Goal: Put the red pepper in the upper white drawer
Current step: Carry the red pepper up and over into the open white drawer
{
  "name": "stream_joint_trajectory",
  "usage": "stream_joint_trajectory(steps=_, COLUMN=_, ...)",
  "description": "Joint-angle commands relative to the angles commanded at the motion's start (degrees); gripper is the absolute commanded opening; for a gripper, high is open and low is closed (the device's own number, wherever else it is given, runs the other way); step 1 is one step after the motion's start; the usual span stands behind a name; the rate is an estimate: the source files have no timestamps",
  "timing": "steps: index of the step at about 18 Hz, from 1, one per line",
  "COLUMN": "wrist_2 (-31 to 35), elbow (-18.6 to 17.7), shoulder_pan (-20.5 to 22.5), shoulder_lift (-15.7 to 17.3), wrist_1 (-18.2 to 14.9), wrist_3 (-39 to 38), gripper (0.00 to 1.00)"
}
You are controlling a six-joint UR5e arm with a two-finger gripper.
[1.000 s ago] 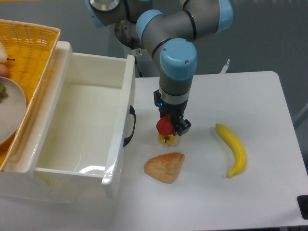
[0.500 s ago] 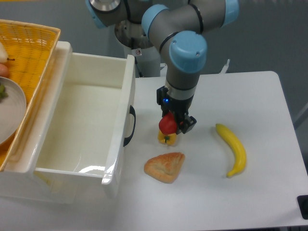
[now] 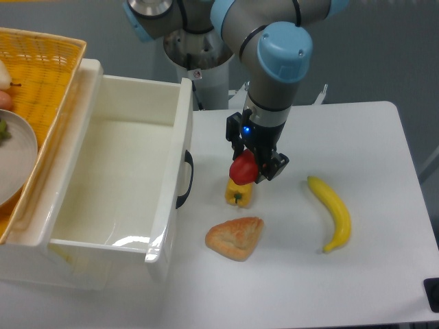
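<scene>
The glossy red pepper (image 3: 243, 168) hangs high above the table, with my gripper (image 3: 251, 168) shut on it from above. Directly below it a yellow pepper (image 3: 237, 193) stands on the white table. The upper white drawer (image 3: 171, 147) is pulled open to the left of the gripper, its inside bare white, with a black curved handle (image 3: 185, 179) on its front wall. The held pepper is to the right of that front wall, outside the drawer.
A piece of bread (image 3: 235, 238) lies in front of the yellow pepper. A banana (image 3: 333, 212) lies to the right. A yellow wicker basket (image 3: 42, 75) holding a grey plate (image 3: 15, 154) sits at the far left, behind the drawer.
The gripper has risen and shifted slightly right with the red pepper in it, uncovering more of the yellow pepper beneath. Everything else stayed put.
</scene>
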Motion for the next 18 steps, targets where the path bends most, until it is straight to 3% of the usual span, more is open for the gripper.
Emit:
stream_joint_trajectory(steps=9, wrist_2=-10.98, elbow=0.62, shoulder_pan=0.88, shoulder_lift=3.34, wrist_1=0.17, wrist_3=-9.84, gripper=0.51)
stream_joint_trajectory(steps=18, wrist_2=-18.02, elbow=-0.35, shoulder_pan=0.35, shoulder_lift=7.47, wrist_1=0.09, wrist_3=-16.35, gripper=0.51)
